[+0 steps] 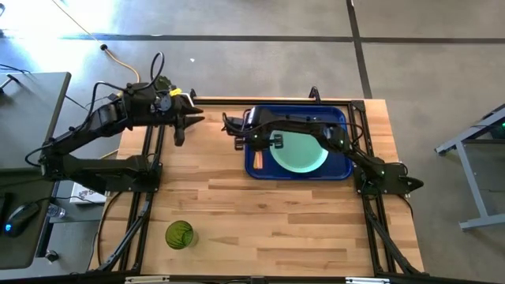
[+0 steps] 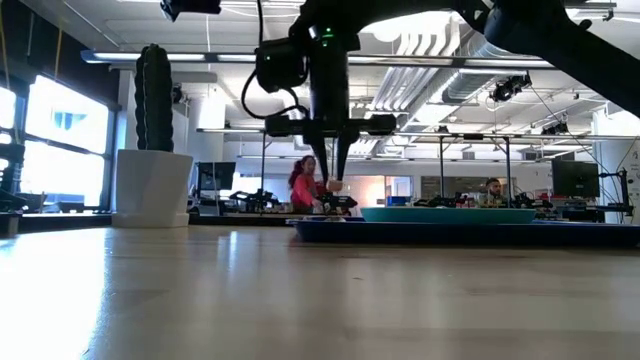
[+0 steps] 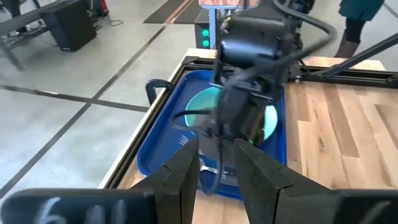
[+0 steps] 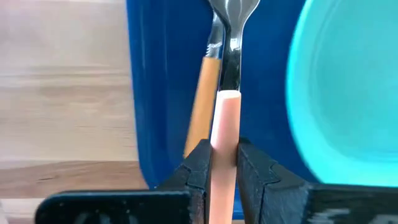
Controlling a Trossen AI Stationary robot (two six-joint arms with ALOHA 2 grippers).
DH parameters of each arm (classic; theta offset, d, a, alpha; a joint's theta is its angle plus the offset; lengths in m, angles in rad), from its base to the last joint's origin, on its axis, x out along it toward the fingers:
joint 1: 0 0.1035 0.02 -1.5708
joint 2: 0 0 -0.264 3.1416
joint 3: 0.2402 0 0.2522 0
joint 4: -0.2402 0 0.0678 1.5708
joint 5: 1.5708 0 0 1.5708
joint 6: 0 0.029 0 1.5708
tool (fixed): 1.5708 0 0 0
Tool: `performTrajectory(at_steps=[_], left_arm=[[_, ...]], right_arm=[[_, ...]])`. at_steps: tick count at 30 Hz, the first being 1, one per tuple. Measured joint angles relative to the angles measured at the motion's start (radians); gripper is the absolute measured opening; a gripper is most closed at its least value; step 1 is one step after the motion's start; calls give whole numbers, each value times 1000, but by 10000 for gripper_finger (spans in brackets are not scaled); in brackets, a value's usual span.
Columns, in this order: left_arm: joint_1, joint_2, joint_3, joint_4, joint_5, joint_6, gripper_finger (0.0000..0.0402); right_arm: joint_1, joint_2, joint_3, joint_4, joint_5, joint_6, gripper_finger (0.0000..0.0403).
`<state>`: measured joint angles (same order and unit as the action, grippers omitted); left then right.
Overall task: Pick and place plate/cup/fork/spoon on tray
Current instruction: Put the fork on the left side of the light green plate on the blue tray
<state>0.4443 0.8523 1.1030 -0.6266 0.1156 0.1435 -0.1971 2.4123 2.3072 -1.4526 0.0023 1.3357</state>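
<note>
The dark-blue tray (image 1: 339, 118) sits at the table's far right and carries the mint plate (image 1: 304, 154). The fork (image 4: 202, 106) lies in the tray along its left wall, and its tines (image 3: 185, 142) show in the left wrist view. My right gripper (image 1: 239, 140) points down over the tray's left part, shut on the spoon's pale wooden handle (image 4: 225, 124). The spoon's bowl shows in the right wrist view. The green cup (image 1: 179, 234) stands on its base near the table's front left. My left gripper (image 1: 180, 130) hangs open and empty over the far left of the table. My right gripper pinches the spoon's wooden handle (image 4: 224, 140) between its two fingers, coming from above and pointing down. The handle lies about level between the fingers. Its cut free end (image 4: 228, 94) points to the table's front, clear of the tray floor (image 4: 168, 93) and next to the fork.
A cactus (image 2: 155, 100) in a white pot (image 2: 150, 185) stands at the table's far left. Bare wood stretches between the cup and the tray. People (image 2: 305, 180) are in the room beyond the table.
</note>
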Motion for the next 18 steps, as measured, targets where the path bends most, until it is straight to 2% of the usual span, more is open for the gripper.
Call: performTrajectory(at_steps=[9, 18], left_arm=[[34, 0, 0, -16, 1, 28, 94], [56, 0, 0, -62, 0, 35, 94]], right_arm=[[-3, 3, -133, 48, -30, 26, 30], [-31, 4, -146, 68, -12, 26, 30]])
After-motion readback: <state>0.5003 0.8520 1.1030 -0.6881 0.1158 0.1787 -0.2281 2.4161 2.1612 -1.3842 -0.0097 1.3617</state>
